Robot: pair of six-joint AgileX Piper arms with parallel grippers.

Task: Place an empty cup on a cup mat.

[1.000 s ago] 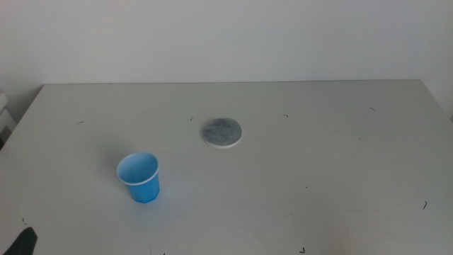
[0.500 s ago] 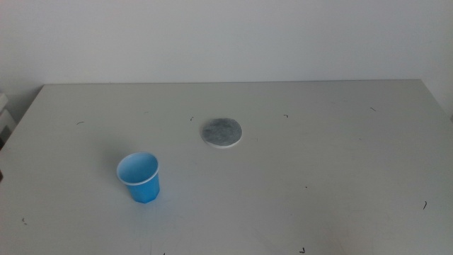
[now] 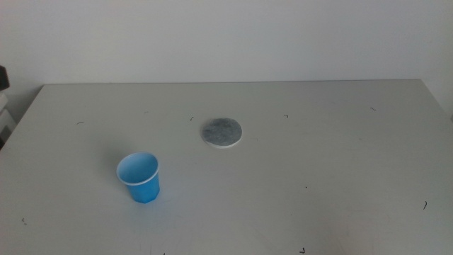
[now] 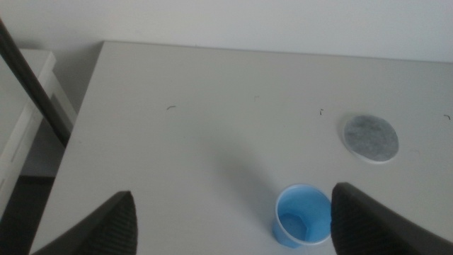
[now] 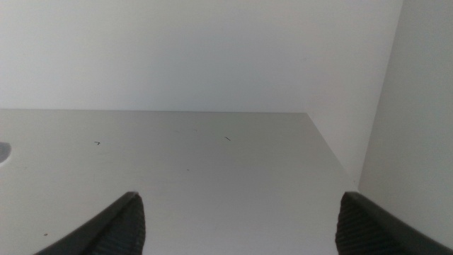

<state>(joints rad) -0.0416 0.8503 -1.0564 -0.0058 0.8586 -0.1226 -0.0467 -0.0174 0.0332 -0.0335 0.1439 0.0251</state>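
Note:
The blue cup (image 3: 139,177) stands upright and empty on the table at the front left. The cup mat (image 3: 222,132), a grey disc with a white edge, lies flat near the middle, apart from the cup. Only the tip of my left gripper shows in the middle view. In the left wrist view my left gripper (image 4: 233,230) is open, high above the table, with the cup (image 4: 303,223) just inside one jaw and the mat (image 4: 370,138) beyond it. My right gripper (image 5: 248,230) is open and empty over the table's right part. A sliver of the mat (image 5: 3,152) shows at that picture's edge.
The grey table (image 3: 318,163) carries only small dark specks. Its left edge (image 4: 74,142) drops off beside a white shelf (image 4: 25,120) and a dark slanted bar (image 4: 28,78). A white wall (image 5: 417,106) rises just past the right edge.
A dark gripper tip at the bottom left corner of the middle view one second ago has left that corner. It now shows at the left edge. Cup and mat have not moved.

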